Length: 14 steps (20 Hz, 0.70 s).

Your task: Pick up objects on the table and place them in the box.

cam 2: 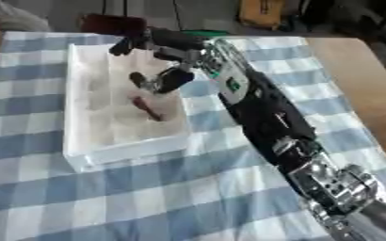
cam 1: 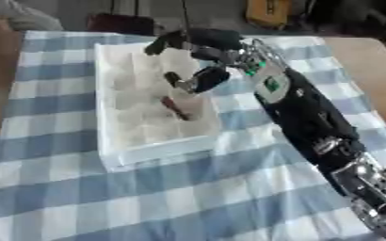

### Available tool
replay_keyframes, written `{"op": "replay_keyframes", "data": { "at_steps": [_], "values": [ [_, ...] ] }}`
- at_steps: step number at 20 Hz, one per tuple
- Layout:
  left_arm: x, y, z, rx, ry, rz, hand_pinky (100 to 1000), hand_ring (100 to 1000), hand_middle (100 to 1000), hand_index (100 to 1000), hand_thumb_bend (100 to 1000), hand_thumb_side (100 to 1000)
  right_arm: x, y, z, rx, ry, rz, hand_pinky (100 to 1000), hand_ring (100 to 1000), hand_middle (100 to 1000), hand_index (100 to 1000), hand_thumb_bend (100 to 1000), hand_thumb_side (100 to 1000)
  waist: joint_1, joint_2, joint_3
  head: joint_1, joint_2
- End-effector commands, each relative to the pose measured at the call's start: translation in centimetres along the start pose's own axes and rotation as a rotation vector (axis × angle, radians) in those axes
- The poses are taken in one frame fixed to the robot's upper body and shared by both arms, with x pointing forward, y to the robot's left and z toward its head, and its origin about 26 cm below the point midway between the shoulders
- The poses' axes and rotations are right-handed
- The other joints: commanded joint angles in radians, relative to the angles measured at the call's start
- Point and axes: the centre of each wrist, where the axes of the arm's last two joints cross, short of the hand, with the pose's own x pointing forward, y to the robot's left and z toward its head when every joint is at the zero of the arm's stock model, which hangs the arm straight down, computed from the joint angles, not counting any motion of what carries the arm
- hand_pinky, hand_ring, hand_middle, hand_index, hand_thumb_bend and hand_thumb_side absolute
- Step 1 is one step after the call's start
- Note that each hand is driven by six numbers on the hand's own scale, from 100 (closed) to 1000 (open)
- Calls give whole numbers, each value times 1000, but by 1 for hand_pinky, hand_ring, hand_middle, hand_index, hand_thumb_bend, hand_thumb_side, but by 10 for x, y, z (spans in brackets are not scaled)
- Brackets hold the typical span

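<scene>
Box (cam 1: 114, 136), white and shallow, lies on the blue-and-white checked cloth (cam 1: 147, 197) that covers the surface, toward its far left. Inside the box, near the right wall, sits a dark reddish stick-like piece (cam 1: 176, 109) slanting across a compartment; what it is cannot be made out. The right hand (cam 1: 198, 52) hangs above the box's far right part, its arm reaching in from the lower right. Its fingers are spread and relaxed, one dark finger pointing left above the box, gripping nothing. That finger does not touch the reddish piece.
</scene>
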Motion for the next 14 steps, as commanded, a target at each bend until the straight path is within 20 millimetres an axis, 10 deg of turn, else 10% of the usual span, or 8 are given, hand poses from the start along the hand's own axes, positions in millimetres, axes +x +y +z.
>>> {"op": "replay_keyframes", "data": {
  "at_steps": [1, 14],
  "values": [
    [6, 3, 1, 2, 2, -33, 509, 775, 788, 894, 822, 525, 9, -40, 38, -57, -182, 97, 917, 777, 804, 939, 100, 100, 1, -19, -12, 32, -10],
    [6, 5, 16, 41, 40, -79, 509, 777, 790, 894, 817, 527, 72, -57, 151, -354, -85, -213, 810, 738, 780, 894, 100, 380, -2, -35, -77, 101, -6]
  ]
}}
